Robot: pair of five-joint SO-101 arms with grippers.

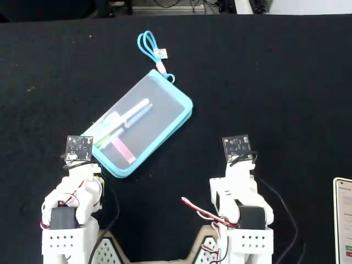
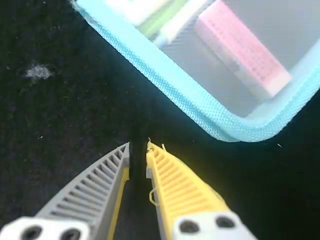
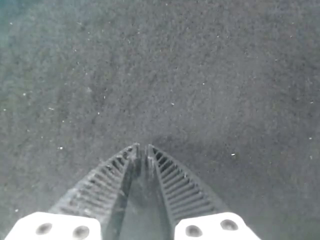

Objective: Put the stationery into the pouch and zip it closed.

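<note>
Stationery looks loaded: pens point(image 1: 132, 115) and a pink block point(image 1: 124, 149) lie inside the pouch point(image 1: 165, 92). The pouch sits flat and diagonal, left of the table's point(image 1: 275, 82) centre, with one corner just beside the left arm. A teal strap point(image 1: 147, 45) trails from the opposite corner toward the far edge. The zip seems run shut all round, though the teeth are too small to confirm, so I judge the task done or nearly so. At most a zip check is left.

Left gripper point(image 2: 138, 147) hangs over bare cloth near the pouch's corner without touching it, jaws pressed together on nothing. Right gripper point(image 3: 141, 147) is over bare cloth well apart from the pouch, jaws also pressed together on nothing.

The surface is black cloth with some lint. A phone with its screen lit lies at the right edge. Cables and pale floor show beyond the far edge.
</note>
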